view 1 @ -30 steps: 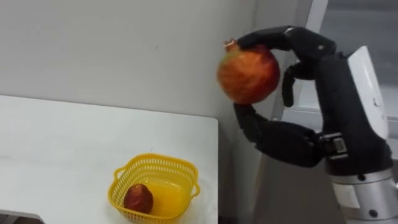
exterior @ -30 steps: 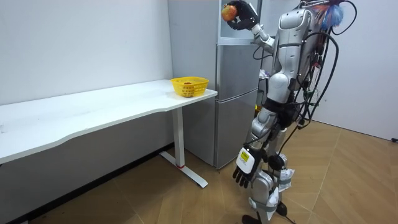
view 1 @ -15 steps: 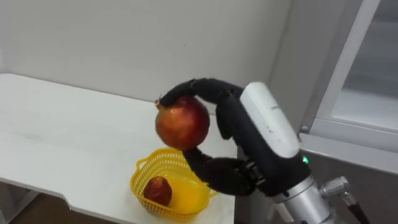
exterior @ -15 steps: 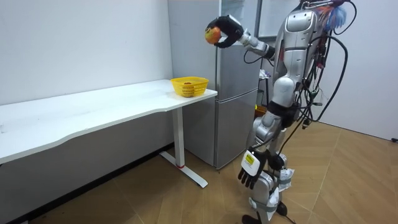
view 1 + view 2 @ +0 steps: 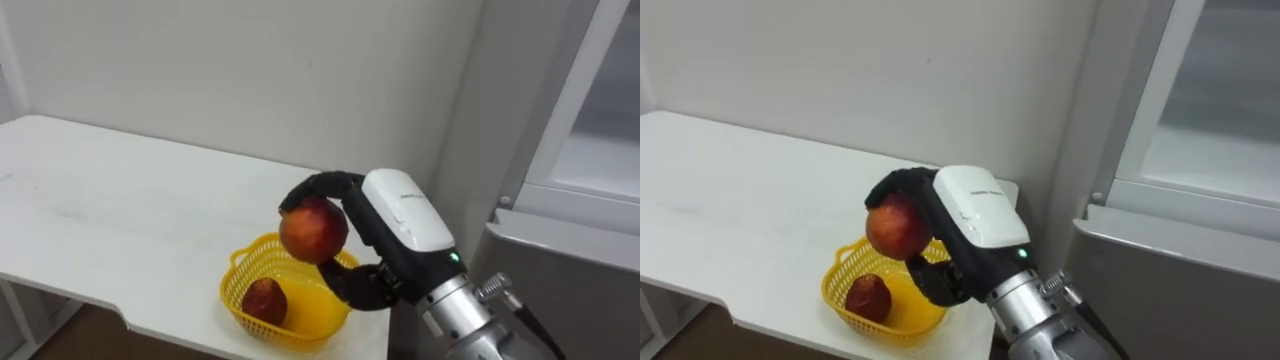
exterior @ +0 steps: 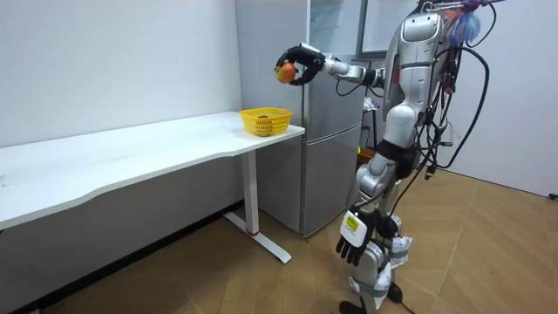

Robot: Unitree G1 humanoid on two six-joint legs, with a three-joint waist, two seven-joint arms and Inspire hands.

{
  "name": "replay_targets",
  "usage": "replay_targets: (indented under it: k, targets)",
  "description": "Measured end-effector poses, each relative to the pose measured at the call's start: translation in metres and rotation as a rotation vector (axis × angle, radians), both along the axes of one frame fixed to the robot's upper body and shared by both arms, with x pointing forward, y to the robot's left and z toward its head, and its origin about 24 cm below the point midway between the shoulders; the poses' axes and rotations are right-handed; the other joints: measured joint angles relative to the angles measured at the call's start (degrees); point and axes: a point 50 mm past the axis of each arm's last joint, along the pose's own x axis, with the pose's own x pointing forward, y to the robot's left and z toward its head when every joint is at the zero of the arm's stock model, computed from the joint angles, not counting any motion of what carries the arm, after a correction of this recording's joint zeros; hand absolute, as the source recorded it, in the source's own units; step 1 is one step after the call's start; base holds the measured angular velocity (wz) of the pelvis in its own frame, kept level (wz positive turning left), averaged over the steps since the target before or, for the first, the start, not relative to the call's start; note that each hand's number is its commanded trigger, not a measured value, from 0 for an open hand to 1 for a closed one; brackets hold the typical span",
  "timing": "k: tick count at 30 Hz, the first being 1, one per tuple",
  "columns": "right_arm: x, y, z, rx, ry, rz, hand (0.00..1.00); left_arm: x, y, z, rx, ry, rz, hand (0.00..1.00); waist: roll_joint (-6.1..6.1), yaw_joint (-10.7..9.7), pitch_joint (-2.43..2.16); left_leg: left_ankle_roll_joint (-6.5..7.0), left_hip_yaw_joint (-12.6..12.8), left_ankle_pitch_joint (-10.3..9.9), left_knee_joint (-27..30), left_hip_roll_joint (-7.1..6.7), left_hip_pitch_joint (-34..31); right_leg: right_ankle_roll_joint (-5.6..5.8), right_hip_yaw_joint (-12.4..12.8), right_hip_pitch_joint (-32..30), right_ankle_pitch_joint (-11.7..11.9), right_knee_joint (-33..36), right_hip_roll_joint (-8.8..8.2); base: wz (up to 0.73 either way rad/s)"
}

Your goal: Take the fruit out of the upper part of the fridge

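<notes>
Yellow basket [image 5: 236, 288] holds fruit [image 5: 265, 301], hand [image 5: 398, 213] grips pomegranate [image 5: 314, 230]

Lab-type test room set up as mock home, not lived-in kitchen. Plain white walls [image 6: 113, 61]; wood-pattern floor [image 6: 218, 279]. Long white table [image 6: 131, 161] on white metal legs along wall (office-desk type, front edge wavy). Tall grey fridge [image 6: 330, 131], upper and lower door, standing free just beside table's end. Domestic touch: yellow basket [image 6: 265, 120] on table corner nearest fridge, red fruit [image 5: 264, 300] lying inside.
</notes>
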Motion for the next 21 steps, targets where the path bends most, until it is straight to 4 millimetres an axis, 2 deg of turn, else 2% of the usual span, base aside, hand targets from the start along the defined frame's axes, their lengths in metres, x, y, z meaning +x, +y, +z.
replay_targets:
  k: [2, 6, 9, 17, 21]
  targets:
    - [0.005, -0.005, -0.013, -0.025, 0.056, -0.035, 1.00, 0.002, 0.000, 0.000, 0.002, -0.009, -0.003, 0.00, -0.40, 0.5, -0.13, 0.00, 0.0, 0.0, -0.1, -0.01, 0.0, 0.00, 0.1, 0.0, 0.0, 0.0, 0.01, 0.05]
    - [0.011, -0.014, -0.030, -0.073, 0.121, -0.096, 1.00, 0.002, 0.001, 0.001, 0.007, -0.010, -0.001, 0.00, -1.14, 1.5, 0.09, 0.01, -0.2, 0.0, -0.1, -0.04, -0.1, 0.00, 0.1, 0.0, 0.0, 0.0, -0.02, 0.00]
    - [0.011, -0.014, -0.031, -0.102, 0.107, -0.103, 1.00, 0.001, 0.003, 0.001, 0.009, -0.006, 0.000, 0.00, -1.28, 1.5, 0.27, 0.01, -0.4, 0.0, -0.3, -0.05, -0.3, 0.01, -0.3, -0.1, 0.0, 0.0, -0.03, 0.03]
    - [0.012, -0.016, -0.033, -0.111, 0.117, -0.118, 1.00, 0.006, 0.005, 0.003, 0.017, -0.015, -0.003, 0.00, -1.43, 1.5, 0.31, 0.02, -1.2, 0.0, -0.2, -0.25, -0.3, 0.06, -1.3, 0.2, 0.0, 0.0, -0.21, 0.05]
    - [0.013, -0.016, -0.034, -0.113, 0.119, -0.120, 1.00, 0.007, 0.006, 0.003, 0.020, -0.021, -0.004, 0.00, -1.46, 2.2, 0.33, 0.05, -1.2, 0.0, -0.2, -0.31, -0.3, 0.15, -1.3, 0.1, -0.1, 0.1, -0.27, 0.00]
